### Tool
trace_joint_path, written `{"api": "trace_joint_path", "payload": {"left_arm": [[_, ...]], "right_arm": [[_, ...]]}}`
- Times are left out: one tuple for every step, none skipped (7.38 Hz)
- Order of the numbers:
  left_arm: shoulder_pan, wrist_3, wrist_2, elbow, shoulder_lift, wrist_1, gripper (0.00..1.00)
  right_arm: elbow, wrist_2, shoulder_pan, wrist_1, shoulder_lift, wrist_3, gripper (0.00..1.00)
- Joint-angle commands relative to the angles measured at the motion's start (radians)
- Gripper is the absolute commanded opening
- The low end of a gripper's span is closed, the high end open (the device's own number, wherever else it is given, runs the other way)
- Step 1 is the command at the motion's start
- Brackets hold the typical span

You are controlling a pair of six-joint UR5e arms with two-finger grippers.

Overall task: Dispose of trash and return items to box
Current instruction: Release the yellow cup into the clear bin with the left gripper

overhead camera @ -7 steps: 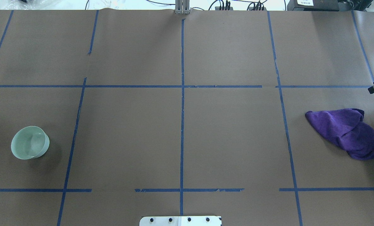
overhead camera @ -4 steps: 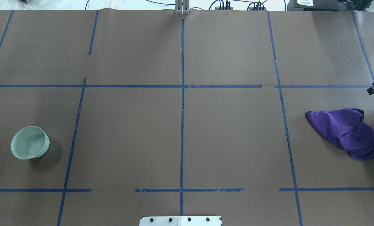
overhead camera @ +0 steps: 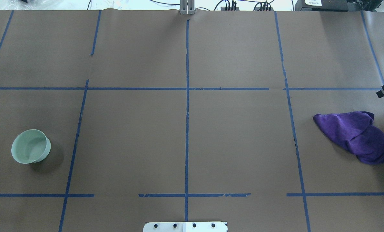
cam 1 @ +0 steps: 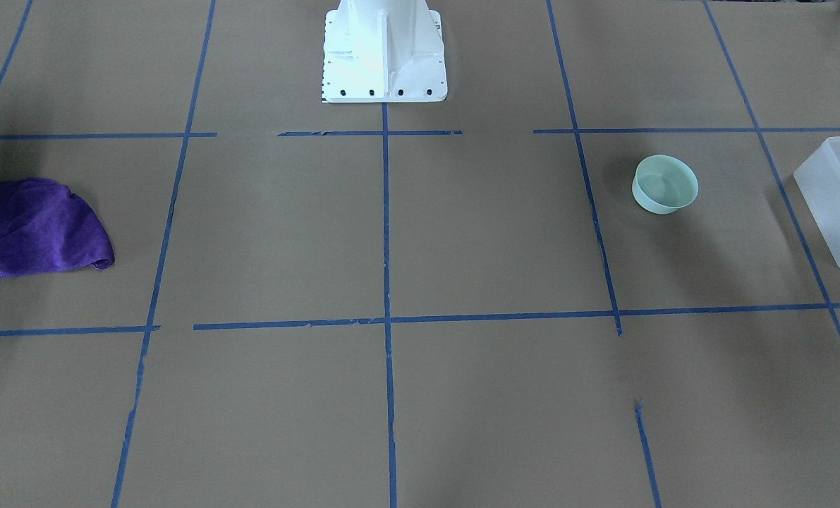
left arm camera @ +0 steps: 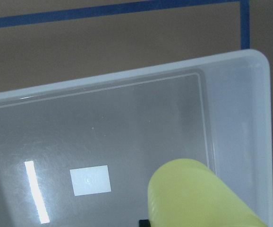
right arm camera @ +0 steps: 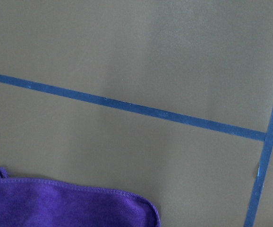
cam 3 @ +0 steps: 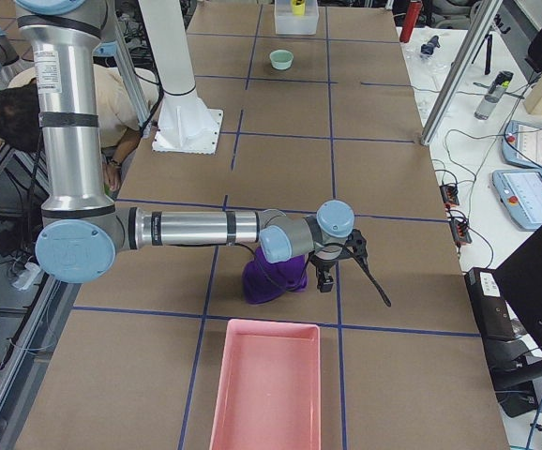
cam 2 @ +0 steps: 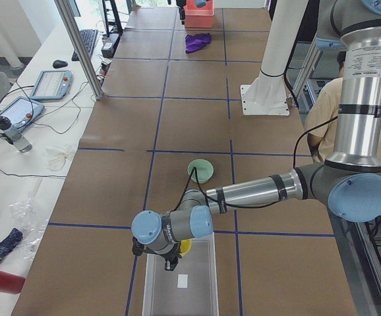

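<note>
The frosted-white box (cam 2: 197,296), upright and open-topped, stands near the pale green bowl (cam 2: 202,170); the small yellow cup (left arm camera: 193,194) is at its bowl-side end (tilted; resting or not, unclear).

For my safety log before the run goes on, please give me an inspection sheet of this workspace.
Surface: brown paper table with blue tape grid.
Job's things: yellow cup at the left gripper, over the frosted box.
Clutter: green bowl, purple cloth, pink tray.
Grippers: left open or shut cannot be told; right gripper beside the cloth, open.
Cables: black cables beyond the table's far edge.
Surroundings: seated operator, teach pendants.
</note>
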Motion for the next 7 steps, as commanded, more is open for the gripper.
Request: {"api": "trace_joint_path", "payload": {"left_arm": [[0.018,-0.007,-0.015,0.039,0.003,-0.035,0.0],[0.018,-0.004,-0.018,0.052,0.004,-0.036,0.05],[0.018,-0.003,-0.018,0.051,0.004,-0.036,0.21],[0.018,-0.003,-0.016,0.051,0.004,-0.041,0.31],[0.018,-0.009,-0.016,0.054,0.006,-0.054,0.99],[0.018,-0.009,-0.015,0.051,0.006,-0.053,1.0],[0.018,-0.009,-0.016,0.03,0.006,-0.047,1.0]], "right_arm": [[-0.001,0.0,-0.001,0.0,0.001,0.001,1.0],[-0.001,0.0,-0.001,0.0,0.0,0.001,1.0],[0.001,0.0,-0.001,0.0,0.0,0.013,1.0],[0.004,0.001,-0.004,0.002,0.0,0.036,1.0],[0.009,0.014,-0.009,0.002,0.001,0.051,1.0],[0.007,0.04,-0.013,0.002,0.001,0.055,1.0],[0.007,0.04,-0.021,0.003,0.001,0.053,1.0]]}}
